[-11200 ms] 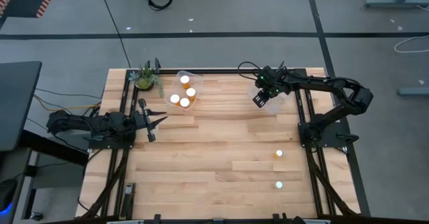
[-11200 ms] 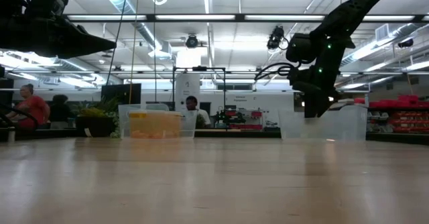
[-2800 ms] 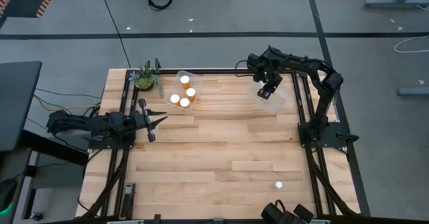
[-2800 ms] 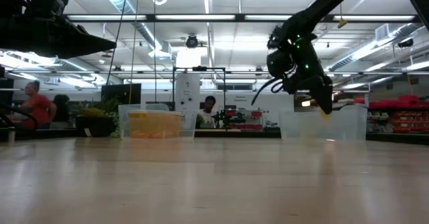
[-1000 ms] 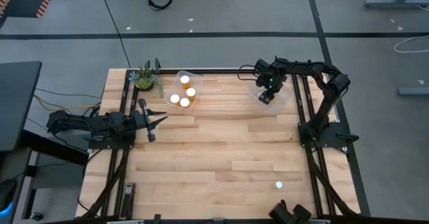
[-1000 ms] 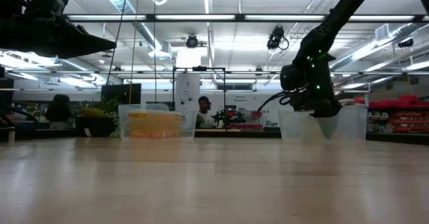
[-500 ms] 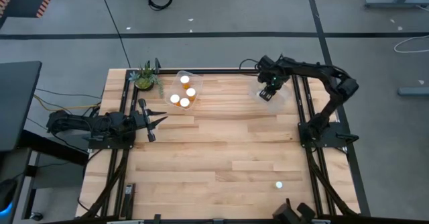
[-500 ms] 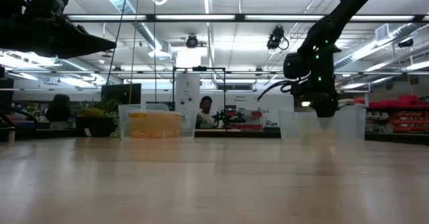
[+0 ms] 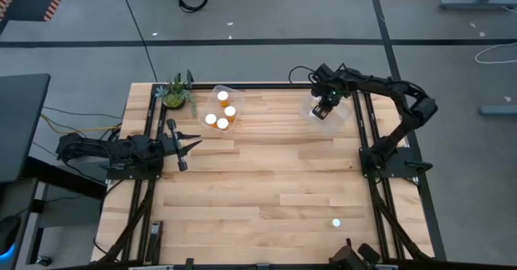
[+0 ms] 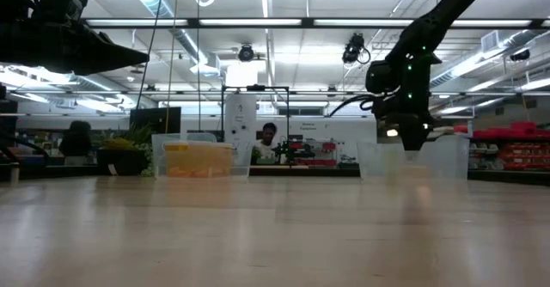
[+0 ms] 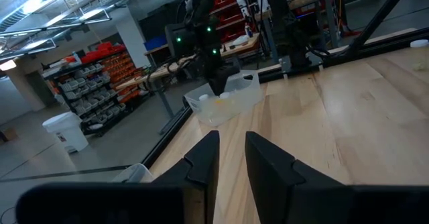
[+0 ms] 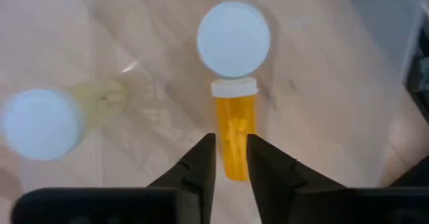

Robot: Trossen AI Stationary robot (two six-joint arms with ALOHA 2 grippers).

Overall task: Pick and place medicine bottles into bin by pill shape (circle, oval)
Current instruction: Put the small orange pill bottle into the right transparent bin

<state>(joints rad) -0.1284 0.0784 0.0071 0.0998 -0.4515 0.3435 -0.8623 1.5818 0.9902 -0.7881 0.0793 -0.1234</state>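
Landmark: clear right bin [image 9: 329,113] at the table's far right edge.

- Bottles inside right bin: three visible in the right wrist view. One lies on its side [image 12: 234,135]; one stands upright, white cap toward the camera [image 12: 234,39]; one more, white cap showing [image 12: 41,124], beside them.
- Left bin [image 9: 224,108]: clear tub well left of right bin, holding white-capped orange bottles [image 9: 222,123].
- Potted plant [image 9: 174,93]: just left of left bin, at the table's corner.
- Lone bottle [image 9: 336,222]: on the table [image 9: 258,181], well apart from right bin, toward the near edge.
- Right gripper [image 9: 324,108]: over right bin; fingers [image 12: 198,162] slightly parted, holding nothing, the lying bottle showing in the gap.
- Left gripper [image 9: 184,145]: far left of right bin, at the table's left edge, fingers [image 11: 201,158] a narrow gap apart, empty.
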